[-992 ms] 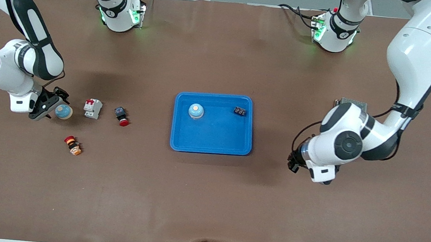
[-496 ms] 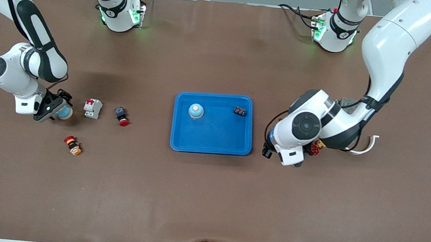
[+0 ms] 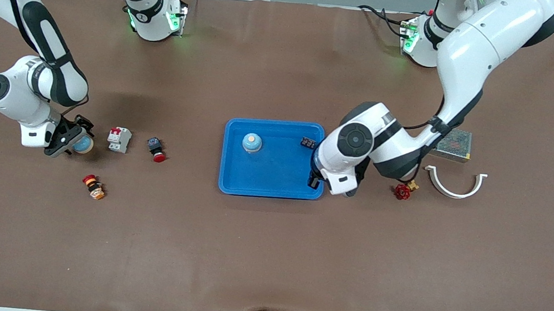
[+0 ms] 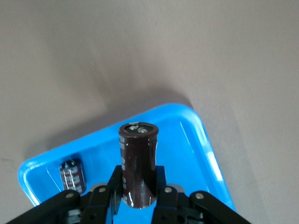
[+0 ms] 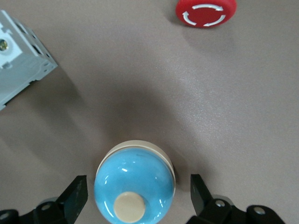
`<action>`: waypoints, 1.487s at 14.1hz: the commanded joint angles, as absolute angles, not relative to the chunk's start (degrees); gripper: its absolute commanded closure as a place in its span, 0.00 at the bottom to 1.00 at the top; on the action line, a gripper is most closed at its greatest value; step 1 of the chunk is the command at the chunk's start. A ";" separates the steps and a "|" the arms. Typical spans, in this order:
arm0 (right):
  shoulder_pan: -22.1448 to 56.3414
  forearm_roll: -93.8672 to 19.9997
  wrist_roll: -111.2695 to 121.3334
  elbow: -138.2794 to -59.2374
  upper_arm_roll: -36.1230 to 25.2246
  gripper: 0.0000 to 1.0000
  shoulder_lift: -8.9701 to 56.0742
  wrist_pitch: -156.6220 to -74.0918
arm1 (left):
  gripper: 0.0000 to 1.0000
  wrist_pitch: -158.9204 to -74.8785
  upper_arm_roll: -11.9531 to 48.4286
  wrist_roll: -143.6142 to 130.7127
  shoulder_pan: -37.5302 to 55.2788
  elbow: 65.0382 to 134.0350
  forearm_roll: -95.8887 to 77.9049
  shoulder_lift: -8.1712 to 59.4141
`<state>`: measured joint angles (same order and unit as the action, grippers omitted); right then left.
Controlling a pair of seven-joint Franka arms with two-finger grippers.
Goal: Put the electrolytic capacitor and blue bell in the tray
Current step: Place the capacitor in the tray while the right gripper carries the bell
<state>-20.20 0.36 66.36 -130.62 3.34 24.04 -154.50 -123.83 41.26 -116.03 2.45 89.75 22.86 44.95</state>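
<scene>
Tray (image 3: 275, 176): blue, lying mid-bench, already holding one blue bell (image 3: 252, 142) and a small dark capacitor (image 3: 308, 143) near its rim toward the robots' bases.
Bench (image 3: 266, 257): brown, carrying everything.
Left claw (image 3: 315, 176): hanging over the tray's corner at the left arm's end, fingers (image 4: 114, 184) clamping a brown electrolytic capacitor (image 4: 138, 163).
Right claw (image 3: 70, 138): sitting low at the right arm's end, fingers (image 5: 74, 198) spread wide around a second blue bell (image 5: 134, 182), not touching it.
Breaker (image 3: 119, 139): white, lying just beside that bell.
Red push button (image 3: 156, 149): lying between the breaker and the tray.
</scene>
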 commanded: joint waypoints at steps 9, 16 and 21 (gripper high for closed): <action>-20.48 -0.26 65.66 -130.61 4.13 0.58 23.73 -154.07 | 1.00 -134.12 33.31 -116.45 10.63 89.47 21.97 49.74; -13.28 -0.35 56.53 -110.35 4.04 0.58 20.83 -120.99 | 0.00 -134.30 33.31 -115.58 10.37 89.47 22.41 49.66; -3.19 -0.44 38.28 -96.00 4.04 0.58 20.92 -104.70 | 0.00 -133.07 33.31 -113.03 9.32 85.25 22.94 48.00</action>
